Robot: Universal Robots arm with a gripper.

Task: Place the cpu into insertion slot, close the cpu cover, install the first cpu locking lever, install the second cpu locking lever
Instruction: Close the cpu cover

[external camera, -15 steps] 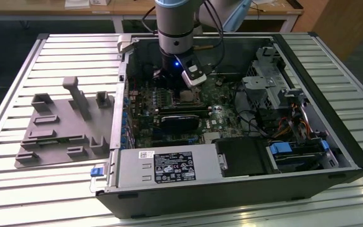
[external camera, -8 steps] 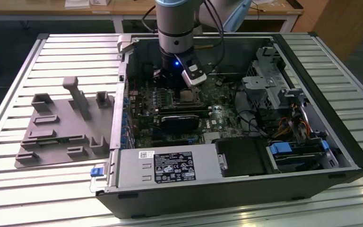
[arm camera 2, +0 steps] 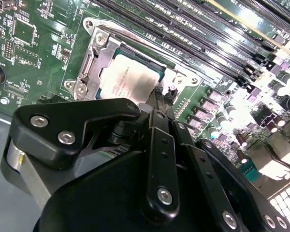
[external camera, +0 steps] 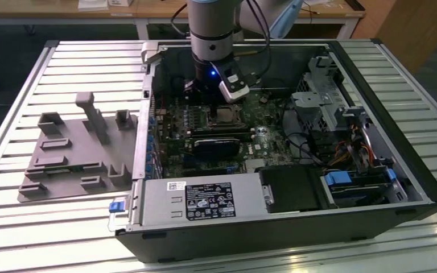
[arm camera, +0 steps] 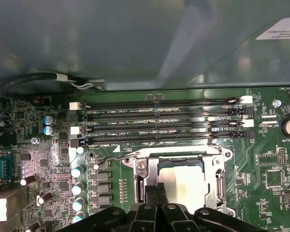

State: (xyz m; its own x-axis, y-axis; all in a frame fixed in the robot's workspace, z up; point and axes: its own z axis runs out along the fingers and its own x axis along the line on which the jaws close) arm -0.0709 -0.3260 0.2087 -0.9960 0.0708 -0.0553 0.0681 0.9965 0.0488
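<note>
Exterior view: slatted metal table carrying an open computer case laid on its side, side panel off. Grey moulded fixture tray on the table just beside the case, toward the exterior view's left. Inside the case: green motherboard, power supply along the near wall, drive bays toward the exterior view's right. Robot arm reaching straight down into the case, above the insertion slot.

Both wrist views: four long memory slots running parallel to one side of the socket. Gripper low over the socket, at the side toward the row of capacitors; fingers pressed together, nothing seen between them. Tip at the cover's edge; touching or just clear, cannot tell.

Contents of the socket: cpu seated flat inside, pale metal face up. Cpu cover lying down over it, chip showing through the square window.

Thin wire locking lever along the socket edge nearest the memory slots, well clear of the gripper tip. Latched or free, cannot tell. Judged: chip placed, cover closed, lever work in hand.
</note>
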